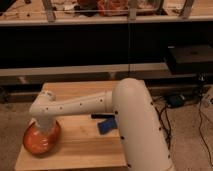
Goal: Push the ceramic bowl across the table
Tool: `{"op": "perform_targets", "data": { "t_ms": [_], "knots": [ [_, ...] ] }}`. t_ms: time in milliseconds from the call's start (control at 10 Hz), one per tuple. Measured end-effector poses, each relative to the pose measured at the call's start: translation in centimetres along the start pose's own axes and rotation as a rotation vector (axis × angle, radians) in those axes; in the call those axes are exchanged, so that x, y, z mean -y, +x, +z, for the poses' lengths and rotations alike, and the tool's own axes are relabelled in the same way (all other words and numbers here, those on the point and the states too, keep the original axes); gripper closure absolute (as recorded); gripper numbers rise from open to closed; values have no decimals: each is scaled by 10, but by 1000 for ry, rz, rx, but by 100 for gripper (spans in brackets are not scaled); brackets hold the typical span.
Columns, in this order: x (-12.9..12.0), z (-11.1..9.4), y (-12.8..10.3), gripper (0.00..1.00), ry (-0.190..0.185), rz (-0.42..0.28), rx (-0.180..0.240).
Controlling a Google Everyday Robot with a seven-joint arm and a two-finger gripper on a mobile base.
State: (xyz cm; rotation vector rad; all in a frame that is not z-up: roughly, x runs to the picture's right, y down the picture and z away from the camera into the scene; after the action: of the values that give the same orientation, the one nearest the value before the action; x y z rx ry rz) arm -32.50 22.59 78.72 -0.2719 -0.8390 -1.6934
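Right, the pincer [44, 131] hangs low over the orange ceramic bowl [34, 144] at the bench [75, 156] edge; its grip, I cannot tell. A blue object [107, 125] lies nearby.

Mostly hidden beneath the wrist of the white arm [80, 106]: gripper [43, 133], down in the orange ceramic bowl [30, 144]. Cut off at the bottom edge: same arm. Partly covered on the right: blue object [105, 126].

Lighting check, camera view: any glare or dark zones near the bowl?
Camera view: warm, dim light; small spots of glare on the ceramic bowl, where the gripper sits at the front left of the table; space under the shelf is nearly black.
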Motion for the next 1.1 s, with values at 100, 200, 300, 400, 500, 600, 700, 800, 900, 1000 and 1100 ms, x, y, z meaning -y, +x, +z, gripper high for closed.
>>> {"op": "perform_targets", "data": {
  "t_ms": [100,200,300,400,500,600,700,800,900,1000,1100],
  "knots": [
    [-14,-4,0,100,-25,28,-5],
    [-29,-8,2,100,-45,60,-9],
    [-43,-10,4,100,-56,105,-6],
    [-60,-10,6,100,-63,151,4],
    [-75,-9,5,100,-57,172,12],
    [-78,-10,3,100,-46,160,15],
    [-77,-11,2,100,-33,141,21],
    [-74,-12,5,100,-20,126,28],
    [-77,-13,8,100,-16,134,34],
    [-83,-14,9,100,-10,147,38],
    [-96,-17,8,100,-2,154,43]
  ]
}}
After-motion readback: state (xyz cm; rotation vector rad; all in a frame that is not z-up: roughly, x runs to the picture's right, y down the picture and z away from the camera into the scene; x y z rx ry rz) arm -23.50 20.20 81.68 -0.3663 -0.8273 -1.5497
